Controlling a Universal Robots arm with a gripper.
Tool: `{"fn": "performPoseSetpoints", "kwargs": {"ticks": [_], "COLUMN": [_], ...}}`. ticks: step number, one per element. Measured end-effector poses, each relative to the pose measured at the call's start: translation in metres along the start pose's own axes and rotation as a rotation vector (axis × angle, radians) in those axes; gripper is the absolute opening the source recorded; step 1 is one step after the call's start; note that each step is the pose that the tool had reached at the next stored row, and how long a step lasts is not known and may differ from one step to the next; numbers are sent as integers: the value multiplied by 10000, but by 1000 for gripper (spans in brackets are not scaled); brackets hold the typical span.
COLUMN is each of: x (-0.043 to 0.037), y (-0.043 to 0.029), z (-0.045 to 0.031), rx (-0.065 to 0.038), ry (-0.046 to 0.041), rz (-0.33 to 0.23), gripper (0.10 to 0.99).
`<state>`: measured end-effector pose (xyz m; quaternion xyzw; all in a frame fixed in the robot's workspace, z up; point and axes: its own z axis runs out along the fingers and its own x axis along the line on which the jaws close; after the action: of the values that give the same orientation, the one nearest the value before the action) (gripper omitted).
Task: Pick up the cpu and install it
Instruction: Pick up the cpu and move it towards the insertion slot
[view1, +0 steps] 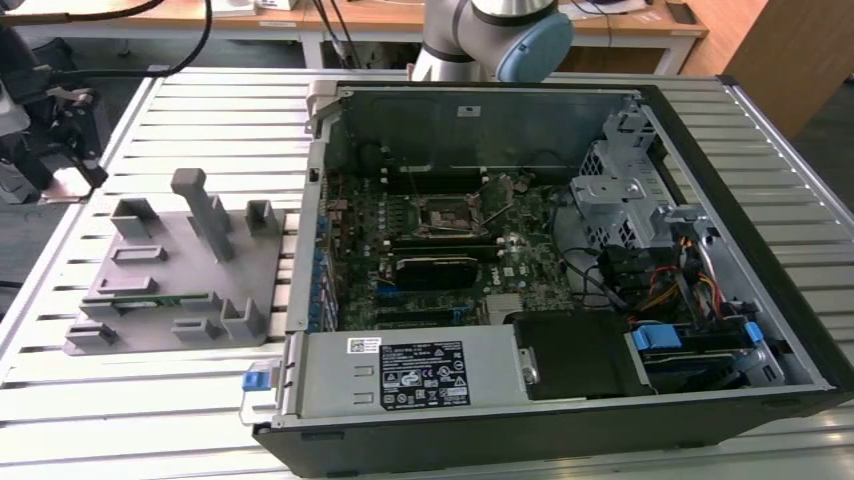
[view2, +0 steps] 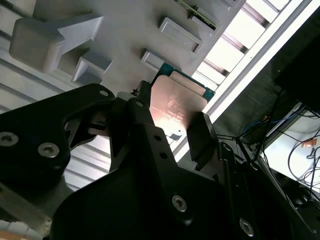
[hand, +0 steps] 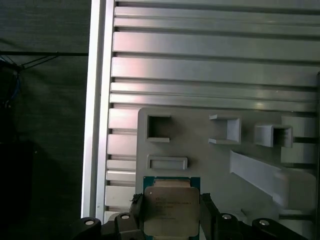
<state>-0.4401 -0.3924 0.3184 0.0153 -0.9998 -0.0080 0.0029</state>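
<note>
The cpu (hand: 171, 205) is a flat square chip with a shiny metal top and a thin green rim. My gripper (hand: 171, 212) is shut on it, one black finger (hand: 136, 210) against each of two opposite edges. In the second wrist view the cpu (view2: 177, 102) sticks out past the fingertips (view2: 201, 131) of the gripper (view2: 175, 125). It hangs well above the grey holder plate (hand: 200, 165) on the slatted table. The open computer case (view1: 534, 250) holds the motherboard with its square black socket (view1: 447, 212).
The grey holder plate (view1: 180, 270) lies at the exterior view's left of the case, with upright posts and a green memory stick (view1: 150, 297) in a slot. The slatted metal table (view1: 160, 400) ends close to the plate. The arm's base (view1: 487, 40) stands behind the case.
</note>
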Motion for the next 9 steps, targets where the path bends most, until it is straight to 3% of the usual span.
{"fn": "performPoseSetpoints", "kwargs": {"ticks": [9], "x": [1], "y": [11], "z": [-155], "rx": [0], "ry": [0], "rz": [0], "gripper": [533]}}
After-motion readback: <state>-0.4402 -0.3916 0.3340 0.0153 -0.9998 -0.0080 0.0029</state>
